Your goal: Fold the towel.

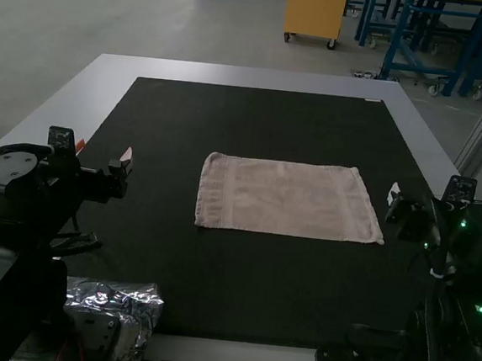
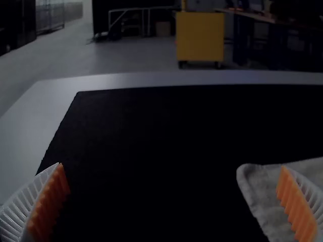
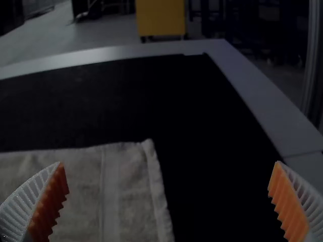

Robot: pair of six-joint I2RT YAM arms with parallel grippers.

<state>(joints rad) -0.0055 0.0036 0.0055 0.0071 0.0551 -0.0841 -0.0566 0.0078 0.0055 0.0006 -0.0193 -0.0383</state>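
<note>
- A pale, pinkish-beige towel [image 1: 286,197] lay flat in a wide rectangle on a black mat [image 1: 240,290], between the two grippers; its long sides ran left to right.
- Woven bands crossed the towel near its two short ends, and its right end slanted outward toward the near corner.
- The left gripper [image 1: 125,166] stood well apart from the towel, beyond its left end; in its wrist view, the left gripper [image 2: 171,166] had its white, ribbed fingers spread wide, with orange pads [image 2: 50,201] facing inward.
- The right gripper [image 1: 394,201] stood just beside the towel's right end; in its wrist view, the right gripper [image 3: 168,163] was also spread wide.
- The mat covered most of a pale worktop [image 1: 250,77], whose rim showed around it.
- Crinkled silver foil [image 1: 142,303] lay near the mat's near left corner.
</note>
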